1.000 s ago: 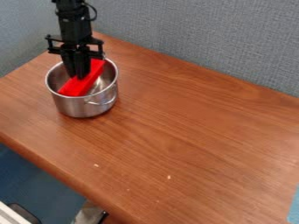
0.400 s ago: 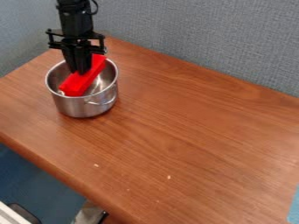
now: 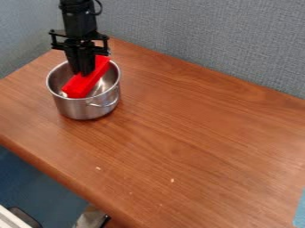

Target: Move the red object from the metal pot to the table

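The metal pot (image 3: 81, 100) stands on the table (image 3: 179, 134) near its far left corner. A red object (image 3: 88, 77), oblong and bright, leans tilted in the pot, its upper end rising over the far rim. My black gripper (image 3: 84, 66) comes straight down from above, and its fingers are closed on the upper part of the red object. The fingertips are partly hidden against the red plastic.
A grey-blue textured wall runs behind the table. The table's front edge runs diagonally at lower left, with blue floor beyond it. Brown wood stretches to the right of the pot.
The gripper and the red object have risen slightly and shifted a little right; more of the red block stands above the pot's rim.
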Controlling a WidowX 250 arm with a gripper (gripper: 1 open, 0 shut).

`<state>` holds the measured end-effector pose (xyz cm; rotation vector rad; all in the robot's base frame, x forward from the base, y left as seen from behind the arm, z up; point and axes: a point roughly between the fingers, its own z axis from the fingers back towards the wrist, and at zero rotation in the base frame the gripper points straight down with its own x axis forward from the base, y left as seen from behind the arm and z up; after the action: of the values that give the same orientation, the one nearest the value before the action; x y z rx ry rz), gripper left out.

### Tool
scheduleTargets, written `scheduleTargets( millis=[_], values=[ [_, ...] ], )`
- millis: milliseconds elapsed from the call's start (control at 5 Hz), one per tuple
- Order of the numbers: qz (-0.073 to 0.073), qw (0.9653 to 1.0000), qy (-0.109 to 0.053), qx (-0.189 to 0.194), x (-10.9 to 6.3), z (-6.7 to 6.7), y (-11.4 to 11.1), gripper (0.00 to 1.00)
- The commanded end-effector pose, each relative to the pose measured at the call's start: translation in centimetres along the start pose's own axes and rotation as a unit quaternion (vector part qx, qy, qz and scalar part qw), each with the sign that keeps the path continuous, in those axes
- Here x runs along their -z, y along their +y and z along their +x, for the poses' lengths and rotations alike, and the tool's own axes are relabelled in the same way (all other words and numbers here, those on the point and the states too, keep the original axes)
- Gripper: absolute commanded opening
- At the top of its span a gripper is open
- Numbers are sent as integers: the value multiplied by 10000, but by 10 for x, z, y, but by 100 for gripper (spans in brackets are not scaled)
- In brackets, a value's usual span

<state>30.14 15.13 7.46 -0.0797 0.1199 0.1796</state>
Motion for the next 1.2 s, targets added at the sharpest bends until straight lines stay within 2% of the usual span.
scheduleTargets(
  millis=[0, 1000],
  values=[
    [140, 9989, -433, 86, -31, 0, -7, 0],
    [166, 9991, -374, 143, -30, 0, -12, 0]
  ],
)
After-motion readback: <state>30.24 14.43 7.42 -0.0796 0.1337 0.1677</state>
